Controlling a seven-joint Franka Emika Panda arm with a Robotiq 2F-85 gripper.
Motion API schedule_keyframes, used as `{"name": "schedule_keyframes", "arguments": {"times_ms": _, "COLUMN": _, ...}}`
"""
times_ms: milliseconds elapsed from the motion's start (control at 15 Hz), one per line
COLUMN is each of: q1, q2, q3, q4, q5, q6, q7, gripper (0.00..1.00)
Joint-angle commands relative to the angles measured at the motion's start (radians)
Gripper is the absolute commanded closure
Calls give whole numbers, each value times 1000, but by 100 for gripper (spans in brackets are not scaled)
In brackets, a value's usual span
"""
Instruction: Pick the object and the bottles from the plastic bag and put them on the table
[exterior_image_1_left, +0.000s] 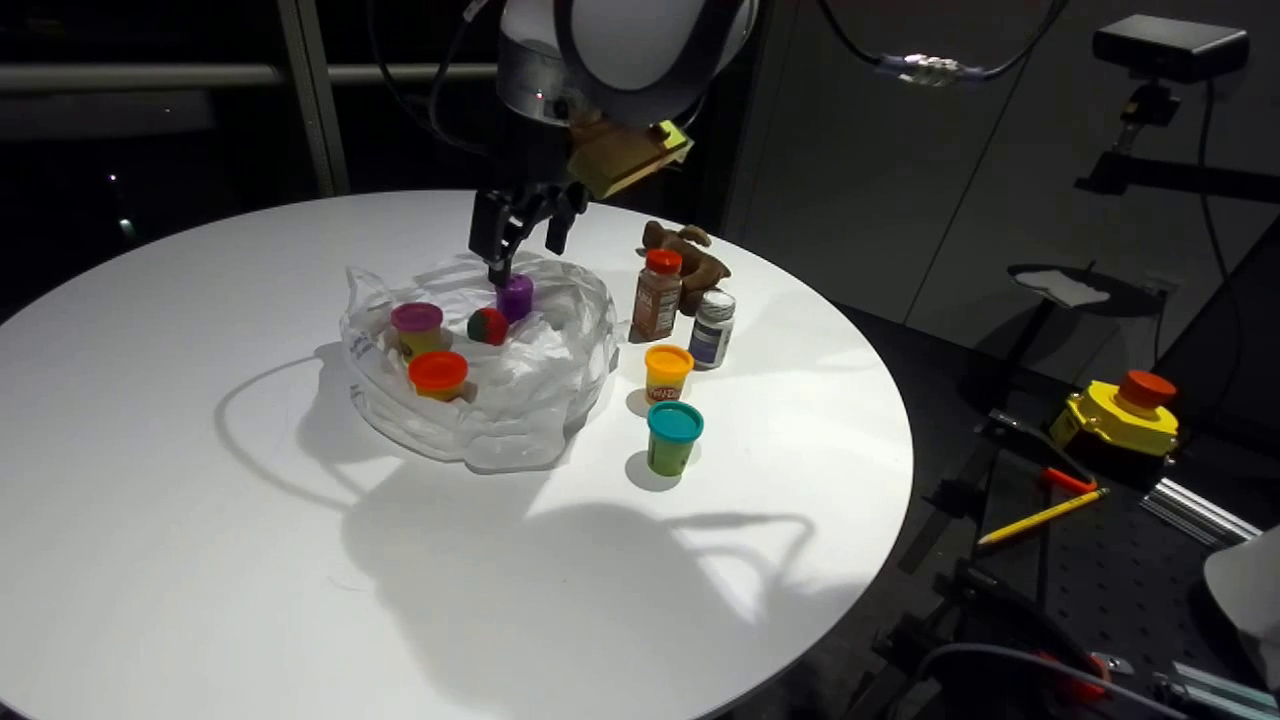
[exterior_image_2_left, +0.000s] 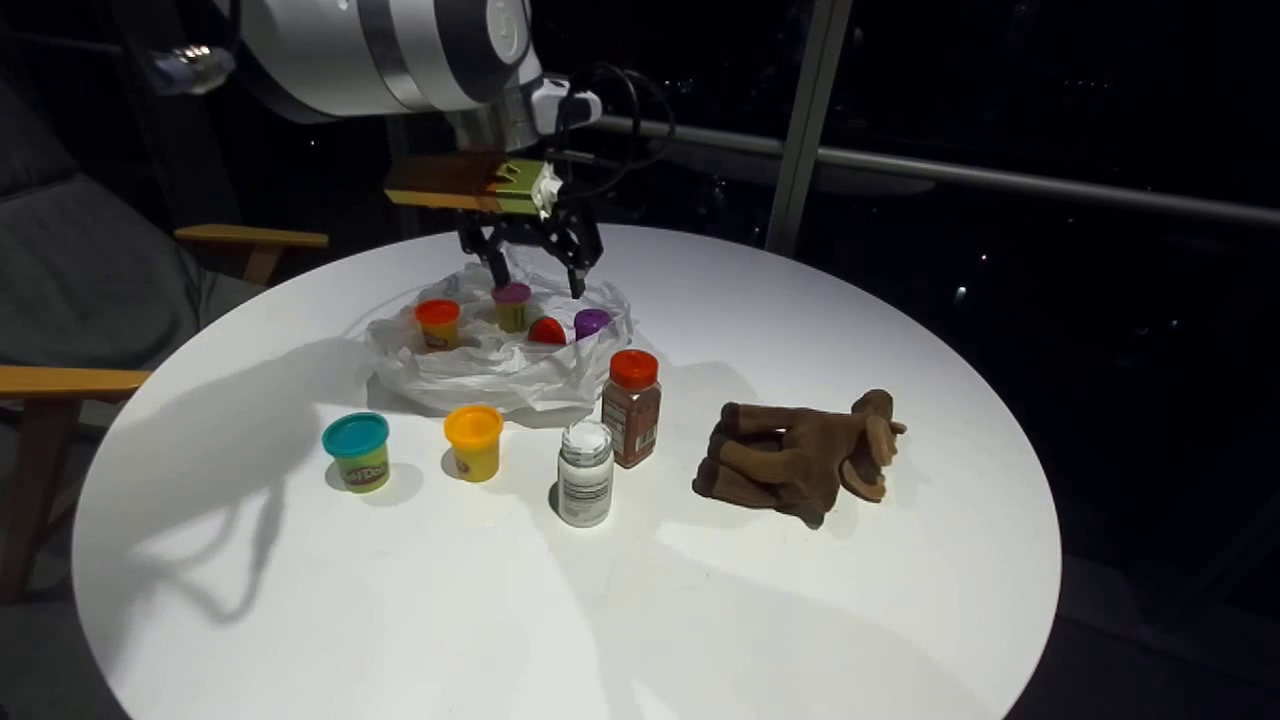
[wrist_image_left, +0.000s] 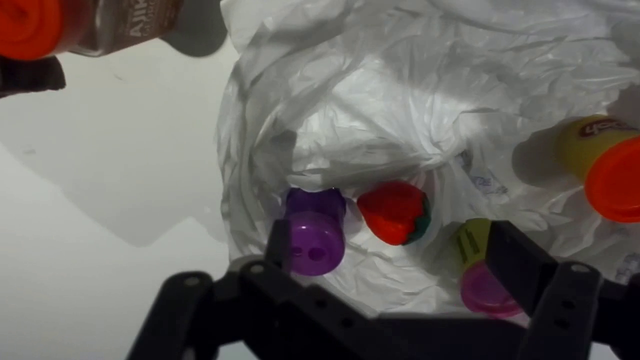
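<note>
A crumpled white plastic bag (exterior_image_1_left: 510, 435) lies open on the table. In it stand a purple container (wrist_image_left: 316, 245), a red toy strawberry (wrist_image_left: 392, 212), a pink-lidded tub (wrist_image_left: 485, 290) and a red-lidded tub (wrist_image_left: 617, 180). My gripper (exterior_image_1_left: 530, 260) is open and empty above the bag. In the wrist view the jaws (wrist_image_left: 395, 250) span from the purple container to the pink-lidded tub, with the strawberry between and beyond the tips. The left finger overlaps the purple container's edge; the right finger hides part of the pink-lidded tub. I cannot tell if either touches.
Outside the bag stand a red-capped seasoning bottle (exterior_image_2_left: 631, 415), a white bottle (exterior_image_2_left: 585, 485), an orange-lidded tub (exterior_image_2_left: 473, 445) and a teal-lidded tub (exterior_image_2_left: 358, 450). A brown plush animal (exterior_image_2_left: 800, 455) lies near them. The seasoning bottle is close to the bag's edge.
</note>
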Motion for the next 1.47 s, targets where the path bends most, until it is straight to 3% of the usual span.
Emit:
{"name": "schedule_keyframes", "arguments": {"times_ms": 0, "q1": -23, "q2": 129, "q3": 9, "q4": 196, "q5": 86, "q6": -122, "q7": 15, "gripper": 0}}
{"name": "schedule_keyframes", "arguments": {"times_ms": 667, "q1": -39, "q2": 343, "q3": -17, "q4": 499, "q5": 158, "q6": -264, "q7": 100, "gripper": 0}}
{"name": "schedule_keyframes", "arguments": {"times_ms": 800, "q1": -37, "q2": 369, "q3": -25, "q4": 537, "q5": 155, "q6": -271, "q7": 121, "gripper": 28}}
{"name": "schedule_keyframes", "arguments": {"times_ms": 1200, "q1": -10, "q2": 379, "q3": -45, "q4": 559, "q5": 136, "q6": -260, "q7": 173, "gripper": 73}}
{"name": "schedule_keyframes", "arguments": {"times_ms": 1400, "q1": 8, "q2": 366, "q3": -61, "q4": 534, "q5": 128, "q6": -248, "q7": 199, "gripper": 77}}
